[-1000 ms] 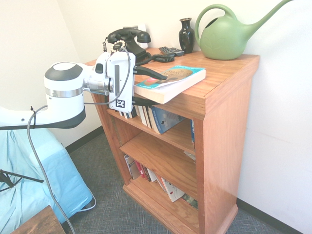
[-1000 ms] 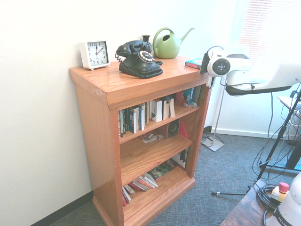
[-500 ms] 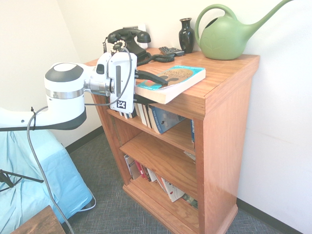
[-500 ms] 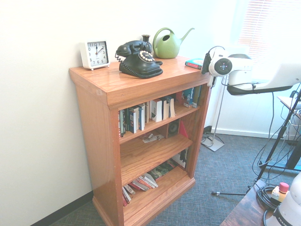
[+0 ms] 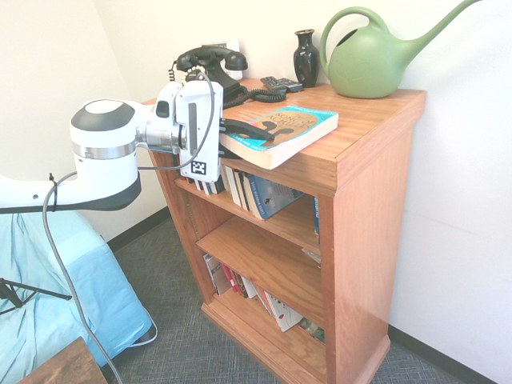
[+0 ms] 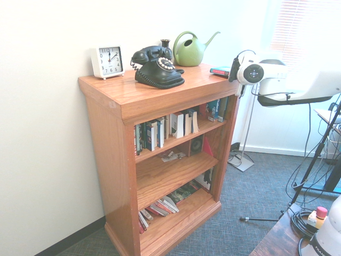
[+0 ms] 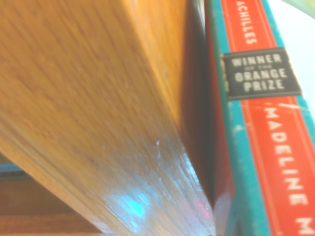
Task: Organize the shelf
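Observation:
The shelf (image 5: 364, 120) is a reddish-orange wooden bookcase with a wide flat top. A teal paperback book (image 5: 292, 128) lies at the top's front edge and overhangs it. My gripper (image 5: 242, 142) reaches in sideways from the left and is shut on the book's overhanging end: one dark finger lies across the cover, the other is hidden beneath. The second exterior view shows the book (image 6: 219, 71) at the far right corner of the shelf (image 6: 138, 96), beside my gripper (image 6: 230, 73). Close up in the wrist view are its red and teal spine (image 7: 256, 128) and the shelf's edge (image 7: 98, 98).
On the top stand a black rotary phone (image 5: 210, 64), a dark vase (image 5: 306, 56), a green watering can (image 5: 368, 60), a remote (image 5: 280, 83) and a white clock (image 6: 106, 61). Books (image 5: 260, 192) fill the upper tier, and more lean in the bottom one (image 5: 248, 292). Blue cloth (image 5: 48, 296) lies lower left.
The fingers have closed from wide apart onto the book's overhanging end. The hand has risen slightly, and the book's near edge has lifted with it.

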You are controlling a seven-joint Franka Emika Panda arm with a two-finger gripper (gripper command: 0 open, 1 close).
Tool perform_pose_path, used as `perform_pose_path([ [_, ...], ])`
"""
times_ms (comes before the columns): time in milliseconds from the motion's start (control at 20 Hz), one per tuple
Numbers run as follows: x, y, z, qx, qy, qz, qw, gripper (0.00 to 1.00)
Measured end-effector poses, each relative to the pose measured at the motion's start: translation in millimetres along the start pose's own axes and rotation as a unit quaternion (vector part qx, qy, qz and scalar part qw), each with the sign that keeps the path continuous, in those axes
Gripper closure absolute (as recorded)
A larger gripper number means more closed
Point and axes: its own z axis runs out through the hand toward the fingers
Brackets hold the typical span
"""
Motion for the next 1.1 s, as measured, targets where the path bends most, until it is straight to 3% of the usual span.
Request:
perform_pose_path([
  [250, 0.7, 0.4, -1.1, 0.0, 0.001, 0.004, 1.0, 1.0],
  [450, 6.0, 10.2, -9.2, 0.009, -0.008, 0.037, 0.999, 1.0],
  [750, 12.0, 61.7, -43.4, 0.017, -0.014, 0.092, 0.996, 1.0],
  [1100, -27.1, 119.1, -91.6, 0.055, -0.054, 0.166, 0.983, 1.0],
])
